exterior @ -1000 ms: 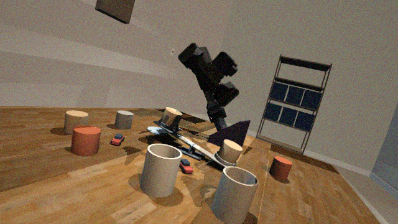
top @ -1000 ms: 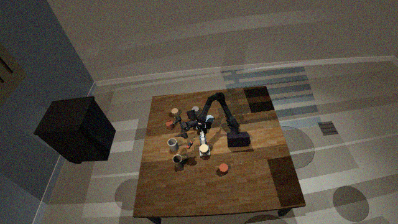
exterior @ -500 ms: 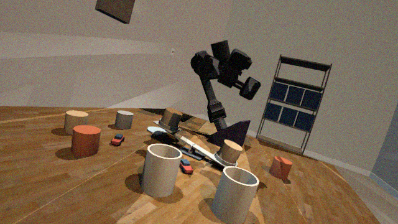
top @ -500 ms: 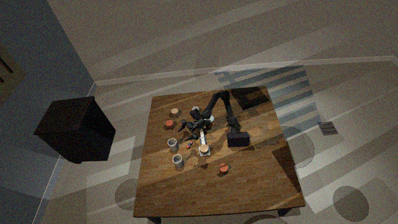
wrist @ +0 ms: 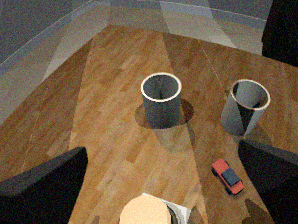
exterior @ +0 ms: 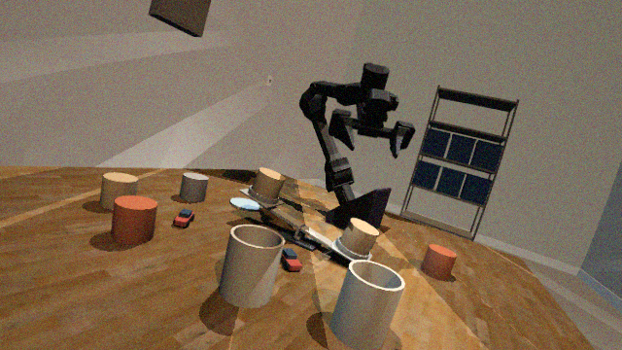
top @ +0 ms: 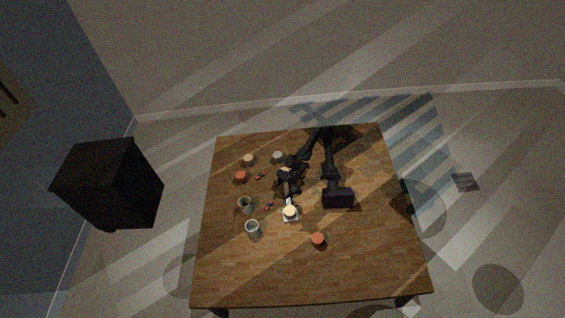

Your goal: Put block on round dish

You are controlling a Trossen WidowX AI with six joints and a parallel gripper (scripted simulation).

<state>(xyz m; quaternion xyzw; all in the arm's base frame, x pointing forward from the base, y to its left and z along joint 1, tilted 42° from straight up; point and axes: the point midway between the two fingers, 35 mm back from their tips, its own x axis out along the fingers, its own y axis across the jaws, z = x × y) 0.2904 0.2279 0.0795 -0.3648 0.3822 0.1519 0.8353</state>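
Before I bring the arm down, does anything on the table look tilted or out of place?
The small balance beam is tilted: its near end, carrying one tan upturned cup, sits low, while the far tan cup rides higher. Nothing looks spilled or toppled. The black gripper hangs above with jaws wide open.
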